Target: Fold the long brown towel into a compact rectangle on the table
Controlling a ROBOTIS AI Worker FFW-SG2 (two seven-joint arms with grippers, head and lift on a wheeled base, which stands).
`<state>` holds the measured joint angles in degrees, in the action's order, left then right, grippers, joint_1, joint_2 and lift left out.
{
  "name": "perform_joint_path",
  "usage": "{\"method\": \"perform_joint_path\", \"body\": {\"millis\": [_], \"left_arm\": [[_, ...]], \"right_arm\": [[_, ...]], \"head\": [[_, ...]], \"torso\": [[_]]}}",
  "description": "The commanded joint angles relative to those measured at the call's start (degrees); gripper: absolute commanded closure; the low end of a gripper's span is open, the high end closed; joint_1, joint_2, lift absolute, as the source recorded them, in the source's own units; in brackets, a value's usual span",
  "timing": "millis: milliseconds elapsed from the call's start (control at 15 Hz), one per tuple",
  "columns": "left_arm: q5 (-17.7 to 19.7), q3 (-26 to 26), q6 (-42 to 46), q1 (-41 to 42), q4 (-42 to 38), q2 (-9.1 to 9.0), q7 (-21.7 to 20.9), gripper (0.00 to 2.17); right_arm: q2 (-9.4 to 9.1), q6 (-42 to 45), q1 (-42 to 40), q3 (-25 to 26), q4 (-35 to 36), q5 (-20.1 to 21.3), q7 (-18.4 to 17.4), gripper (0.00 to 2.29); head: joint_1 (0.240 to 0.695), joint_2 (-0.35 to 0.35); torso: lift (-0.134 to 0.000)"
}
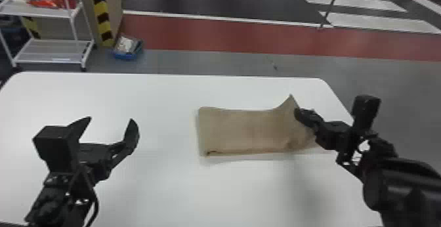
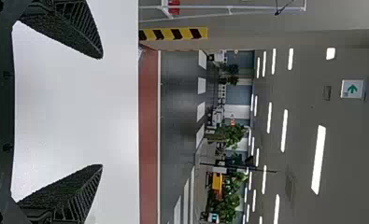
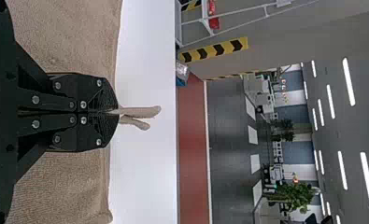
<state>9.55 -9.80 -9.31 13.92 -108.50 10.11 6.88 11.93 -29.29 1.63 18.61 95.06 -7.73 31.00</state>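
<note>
Evidently, the brown towel (image 1: 242, 129) is lying on the desk (image 1: 157, 193), one end rising in a pinch.
Head view: the right gripper (image 1: 298, 112) is lifting that end into a peak, while the left gripper (image 1: 111, 119) is hanging apart. Left wrist view: its fingers are standing wide, holding nothing. Right wrist view: the fingers are pinching doubled cloth, probably light, limp and unslippery, so the edge near a corner is offering the best hold.
</note>
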Motion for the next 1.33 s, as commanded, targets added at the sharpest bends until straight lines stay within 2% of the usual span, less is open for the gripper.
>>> {"method": "perform_joint_path", "body": {"millis": [0,133,200,333,467,667,867,933,1067,1267], "left_arm": [[-0.5,0.3,-1.0,0.1,-0.1,0.0,0.1,0.04],[-0.4,0.6,-0.8,0.5,-0.1,0.0,0.1,0.04],[-0.1,0.6,-0.8,0.6,0.0,0.0,0.1,0.1],[-0.2,0.0,-0.8,0.7,0.2,-0.09,0.1,0.1],[-0.2,0.0,-0.8,0.7,0.4,-0.18,0.1,0.09],[-0.2,0.1,-0.8,0.5,0.7,-0.26,0.1,0.09],[-0.2,0.6,-0.7,0.6,0.4,-0.18,0.1,0.09],[-0.2,0.7,-0.7,0.6,0.4,-0.09,0.1,0.09],[-0.2,0.4,-0.5,0.8,0.5,-0.18,0.1,0.09],[-0.3,0.0,-0.3,0.9,0.8,-0.18,-0.1,0.09]], "right_arm": [[0.9,-5.1,0.1,3.6,3.7,-0.1,0.7,1.48],[2.75,-6.4,1.1,3.8,1.9,1.0,1.3,1.48],[2.93,-5.7,1.4,3.3,-0.1,1.8,1.3,1.48],[2.93,0.0,3.4,1.6,-7.0,3.5,1.3,1.48],[2.75,5.1,4.5,0.3,-10.9,4.7,2.1,1.48],[2.49,6.7,4.3,1.3,-9.6,3.1,3.3,1.48],[2.57,6.1,3.8,5.1,-7.1,1.3,3.7,1.48],[3.1,5.4,4.6,6.0,-7.1,0.6,3.6,1.48],[4.68,5.8,6.5,4.8,-11.1,2.5,3.7,1.48],[4.77,10.7,9.2,2.7,-19.6,5.9,4.4,1.48]], "head": [[0.695,-0.182],[0.695,-0.198],[0.695,-0.209],[0.695,-0.222],[0.695,-0.229],[0.695,-0.22],[0.695,-0.216],[0.695,-0.221],[0.695,-0.235],[0.695,-0.254]], "torso": [[-0.125],[-0.125],[-0.125],[-0.125],[-0.125],[-0.125],[-0.125],[-0.125],[-0.125],[-0.125]]}}
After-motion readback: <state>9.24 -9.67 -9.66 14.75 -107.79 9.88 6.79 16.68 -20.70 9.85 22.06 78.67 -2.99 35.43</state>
